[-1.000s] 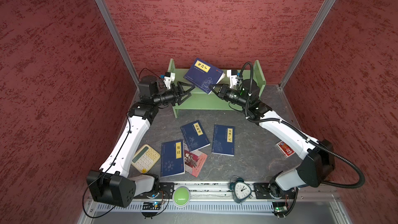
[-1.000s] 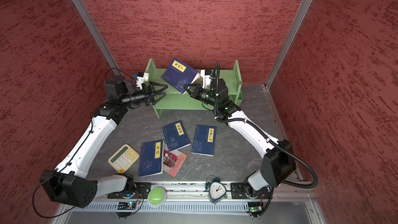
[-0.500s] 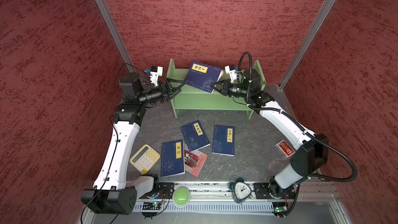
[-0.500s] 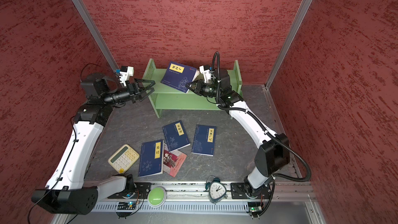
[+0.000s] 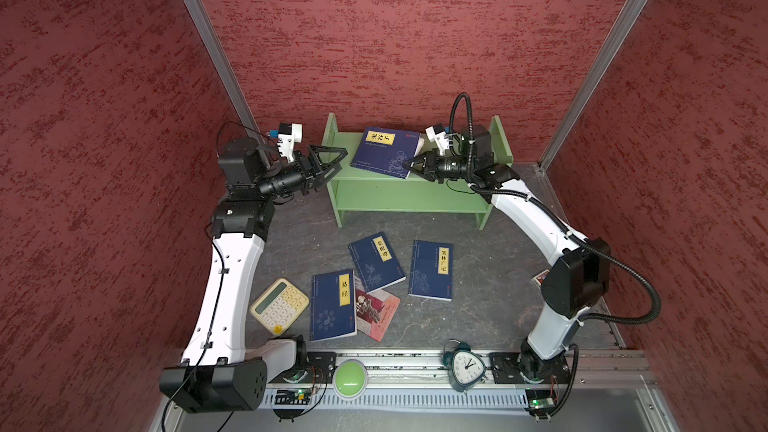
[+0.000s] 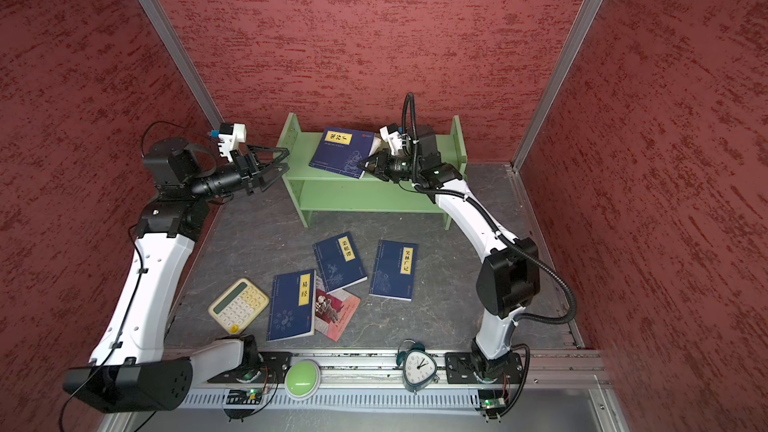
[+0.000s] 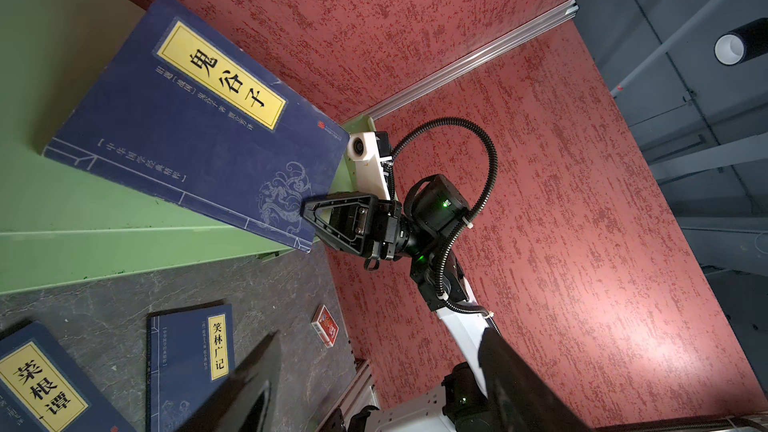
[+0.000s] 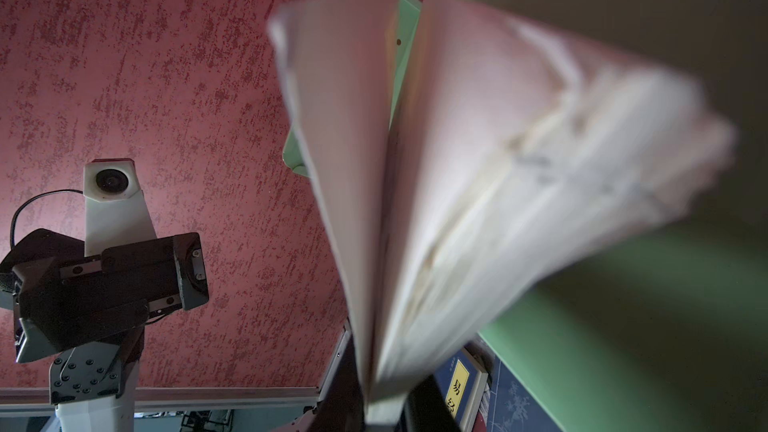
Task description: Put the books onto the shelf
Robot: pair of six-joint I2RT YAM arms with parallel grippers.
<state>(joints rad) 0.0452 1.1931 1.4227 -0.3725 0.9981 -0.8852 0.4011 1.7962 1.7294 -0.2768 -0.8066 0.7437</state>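
Observation:
A navy book [image 5: 384,151] [image 6: 340,151] [image 7: 187,118] lies slanted over the top tier of the green shelf [image 5: 399,193] [image 6: 365,197]. One corner pokes past the front edge. My right gripper [image 5: 409,164] [image 6: 362,164] [image 7: 307,211] is shut on that corner, and the right wrist view shows its pages [image 8: 478,160] fanned and blurred above the jaws. My left gripper [image 5: 328,160] [image 6: 278,164] [image 7: 382,388] hangs open and empty beside the shelf's left side panel. Three navy books [image 5: 376,261] [image 5: 431,270] [image 5: 333,305] and a red-pink book [image 5: 378,309] lie flat on the floor.
A cream calculator [image 5: 279,305] lies left of the floor books. An alarm clock [image 5: 465,367] and a green button [image 5: 350,378] sit on the front rail. A small red card box [image 7: 325,324] lies near the right wall. Red walls close in on three sides.
My left gripper has drawn back leftward from the shelf, still open. The right gripper has carried the book lower and further back over the top tier.

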